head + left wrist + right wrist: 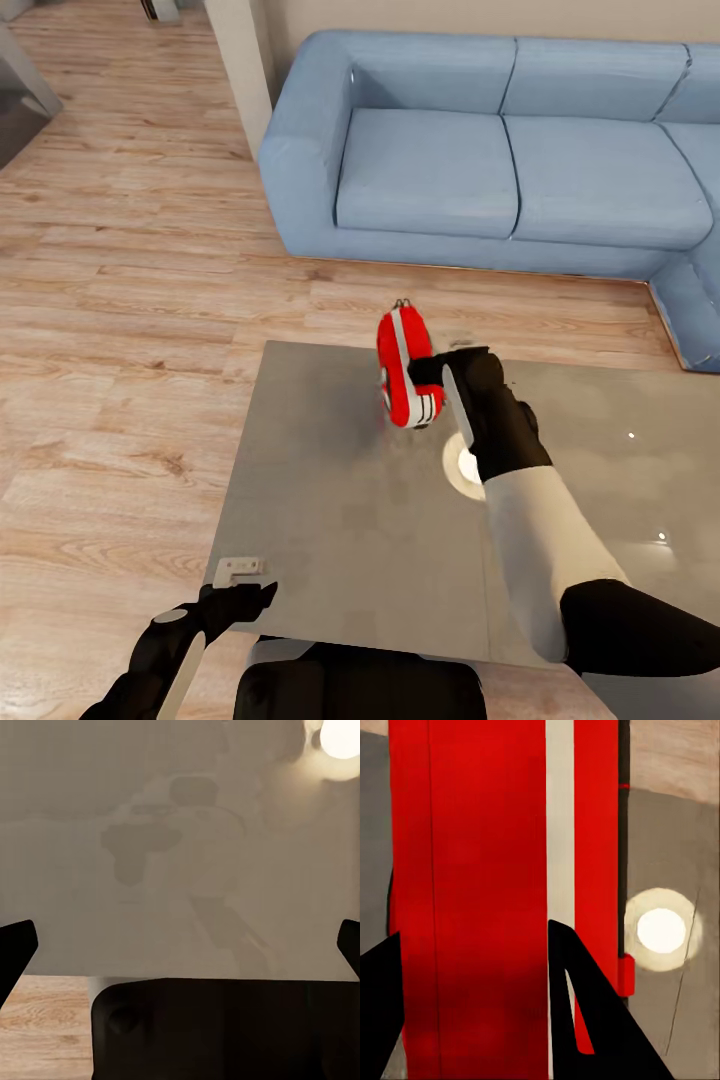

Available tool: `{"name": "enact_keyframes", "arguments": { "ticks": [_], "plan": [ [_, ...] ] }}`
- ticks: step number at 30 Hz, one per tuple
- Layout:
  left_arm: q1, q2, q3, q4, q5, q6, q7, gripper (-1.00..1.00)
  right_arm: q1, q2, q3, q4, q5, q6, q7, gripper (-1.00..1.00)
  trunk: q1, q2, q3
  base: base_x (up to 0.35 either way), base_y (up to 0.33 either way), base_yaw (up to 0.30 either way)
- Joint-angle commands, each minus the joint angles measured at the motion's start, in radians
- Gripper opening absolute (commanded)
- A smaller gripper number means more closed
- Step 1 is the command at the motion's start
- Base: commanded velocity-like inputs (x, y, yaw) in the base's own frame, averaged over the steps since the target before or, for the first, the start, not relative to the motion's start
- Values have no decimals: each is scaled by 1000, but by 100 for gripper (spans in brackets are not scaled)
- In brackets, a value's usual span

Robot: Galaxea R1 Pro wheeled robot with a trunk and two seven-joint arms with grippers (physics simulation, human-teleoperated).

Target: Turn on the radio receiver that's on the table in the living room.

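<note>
The red radio receiver (403, 362) with white stripes is held up above the grey table (330, 520) near its far edge, its thin wire handle pointing toward the sofa. My right gripper (428, 374) is against the radio's right side. In the right wrist view the radio's red body (480, 870) is very close, and both black fingertips (585, 1020) lie on either side of it, gripping it. My left gripper (245, 600) hangs open over the table's near left corner, its fingers (15, 952) spread wide above the glossy top (180, 855).
A blue sectional sofa (500, 150) stands beyond the table across a strip of wood plank floor (130, 300). A bright lamp reflection (466, 466) shines on the tabletop beside my right forearm. A small pale flat piece (240, 572) of my left gripper shows at the near left corner.
</note>
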Motion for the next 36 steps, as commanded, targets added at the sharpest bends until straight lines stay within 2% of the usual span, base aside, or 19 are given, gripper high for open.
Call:
{"name": "enact_keyframes", "arguments": {
  "ticks": [1, 5, 7, 14, 22, 27, 28, 29, 31, 32, 34, 36],
  "plan": [
    [0, 0, 0, 0, 0, 0, 1, 100, 1, 0, 0, -15, 3, 19, 1, -100, 0, 0, 0, 0, 0, 0],
    [0, 0, 0, 0, 0, 0, 0, 100, 4, 0, 0, -79, 3, 74, 2, -100, 0, 0, 0, 0, 0, 0],
    [0, -1, -1, 0, 0, 0, 0, 100, 7, 0, 1, -143, 2, 123, 4, -100, 0, 0, 0, 0, 0, 0],
    [0, -7, -1, 0, 0, 0, 0, 100, 9, 0, 1, -266, -1, 128, 8, -100, 0, 0, 0, 0, 0, 0],
    [0, -8, -1, -2, 0, 0, 0, 100, 9, 0, 0, -280, -3, 128, 15, -100, 0, 0, 0, 0, 0, 0],
    [0, -8, -2, -2, 0, 0, 0, 100, 8, -3, 5, -288, -3, 128, 87, -100, 0, 0, 0, 0, 0, 0],
    [0, -10, -10, -3, 0, 0, 0, 100, 8, -25, 8, -291, -3, 128, 141, -100, 0, 0, 0, 0, 0, 0],
    [0, -12, -14, -3, 0, 0, 0, 100, 8, -34, 10, -292, -2, 128, 162, -100, 0, 0, 0, 0, 0, 0],
    [0, -22, -30, -3, 0, 0, 0, 100, 11, -68, 30, -293, -2, 128, 228, -100, 0, 0, 0, 0, 0, 0],
    [0, -34, -46, -3, 0, 0, 0, 100, 14, -113, 68, -294, -1, 128, 296, -100, 0, 0, 0, 0, 0, 0],
    [0, -47, -61, -3, -2, -1, 0, 100, 16, -175, 131, -296, 1, 128, 383, -100, 0, 0, 0, 0, 0, 0],
    [0, -56, -67, -10, -2, -1, 0, 100, 17, -215, 176, -297, 2, 128, 452, -100, 0, 0, 0, 0, 0, 0]
  ]
}}
